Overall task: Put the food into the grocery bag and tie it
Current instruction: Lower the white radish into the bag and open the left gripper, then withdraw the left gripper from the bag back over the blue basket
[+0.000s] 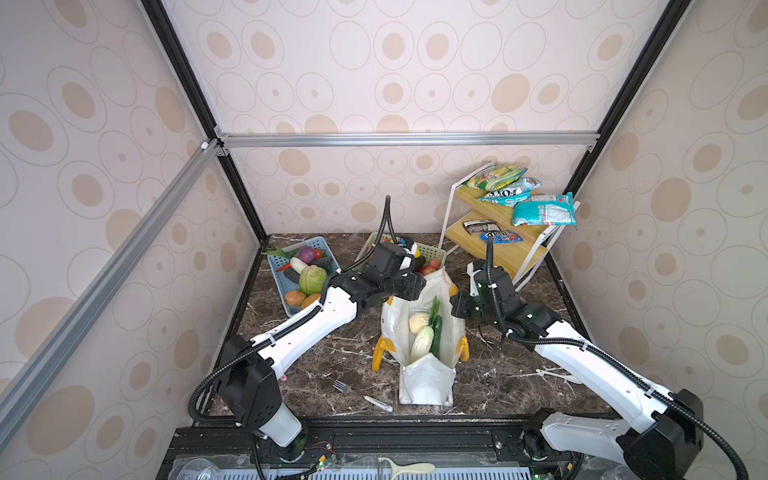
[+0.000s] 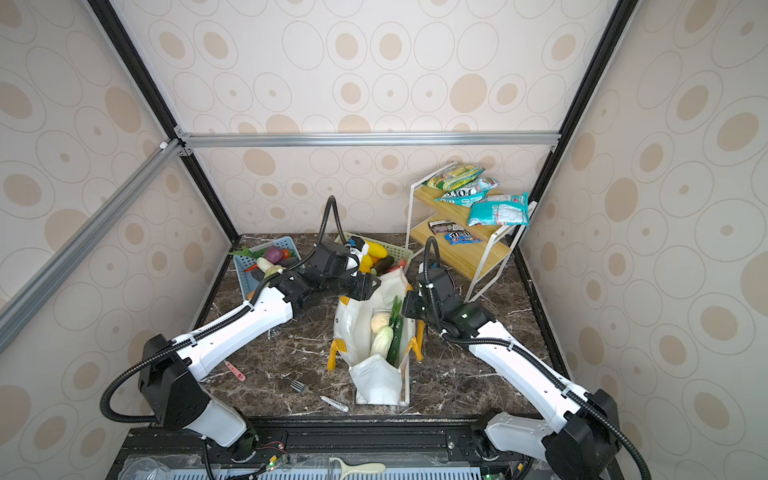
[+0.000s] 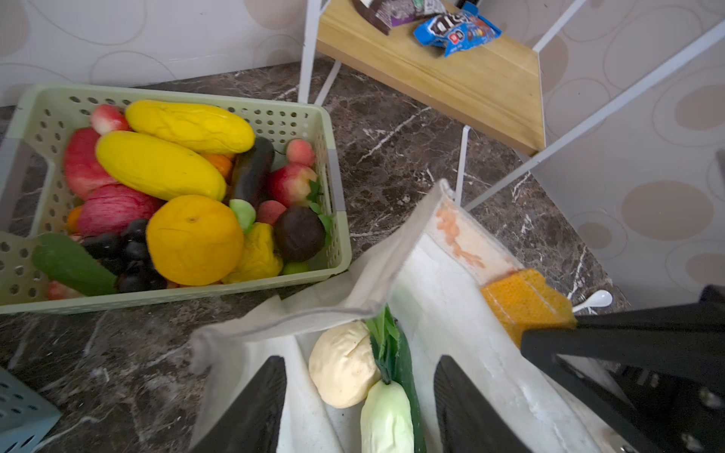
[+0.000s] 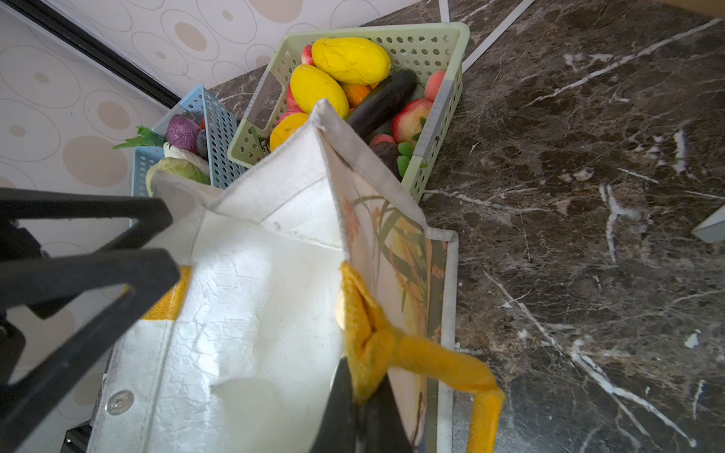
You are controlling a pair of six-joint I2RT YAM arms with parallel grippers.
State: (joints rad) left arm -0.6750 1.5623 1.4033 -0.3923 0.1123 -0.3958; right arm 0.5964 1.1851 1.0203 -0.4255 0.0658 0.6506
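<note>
A: Bag status?

B: Grocery bag [image 1: 426, 380] stands mid-table, mouth open. Inside: beige ball [image 1: 417, 322], green leaf [image 1: 435, 309], cucumber [image 1: 437, 338], pale cabbage [image 1: 421, 350]. No pepper visible in it. Handles untied.

A: Grippers?

B: Left gripper [image 3: 359, 366] hangs over the mouth, jaws spread, nothing in them. Right gripper [image 4: 359, 386] is pressed together on the yellow handle [image 4: 431, 362] at the right rim, propping that wall.

A: Progress?

B: My read: loading mostly done, tying not begun. Cannot tell whether more produce is due.

A: Clearance?

B: Tight at the far end. Green basket [image 3: 274, 115] sits just beside the bag's far flap, and the shelf rack [image 1: 511, 252] is near on the right. Blue basket [image 1: 303, 244] is well apart, far left. Fork [image 1: 341, 387] and pen [image 1: 378, 404] lie near the bag's front left corner. Bare table left of the bag leaves room to gather the handles.
</note>
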